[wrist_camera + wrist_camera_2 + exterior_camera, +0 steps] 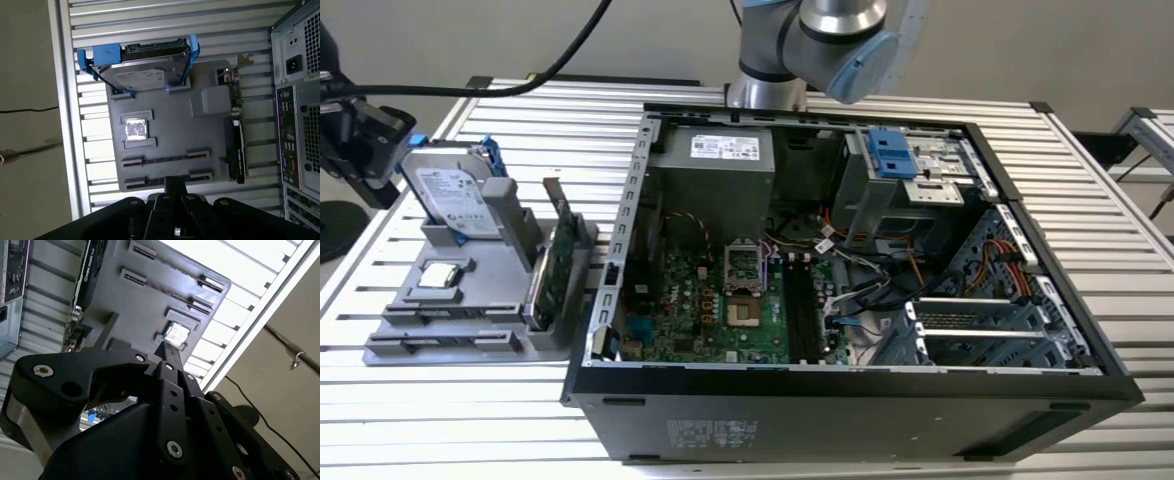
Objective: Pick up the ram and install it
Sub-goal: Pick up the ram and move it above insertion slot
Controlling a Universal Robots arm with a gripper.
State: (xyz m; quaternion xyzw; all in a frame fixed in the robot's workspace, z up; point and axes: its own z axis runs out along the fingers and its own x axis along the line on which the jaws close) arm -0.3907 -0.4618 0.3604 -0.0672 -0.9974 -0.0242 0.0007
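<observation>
My gripper [376,138] hangs at the exterior view's left edge, above and just off the grey holder tray [467,300]. In both wrist views its black fingers [169,356] [175,184] come together to one tip, with nothing visible between them, so it is shut. The tip points toward the tray's two long narrow slots [166,158], which each hold a thin dark stick on edge. The ram is in these slots. In the open computer case [854,390], dark memory slots [801,300] run beside the processor socket on the motherboard [707,300].
On the tray stand a silver hard drive with blue rails [454,195] [142,72], a small square chip [443,275] [135,128] and a green expansion card on edge [550,275] [237,140]. The arm's base [827,40] rises behind the case. Ribbed aluminium table all around.
</observation>
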